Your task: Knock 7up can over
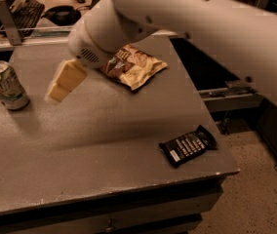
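Observation:
The 7up can (6,85), pale white-green with a silver top and pull tab, stands upright near the left edge of the grey table (94,145). My gripper (60,84), with pale cream fingers at the end of the white arm, hangs well above the table to the right of the can, a short gap apart from it.
A tan-and-brown snack bag (131,66) lies at the back middle of the table, partly under my arm. A dark flat candy bar wrapper (187,145) lies near the front right corner. A keyboard (25,11) and a desk stand behind the table.

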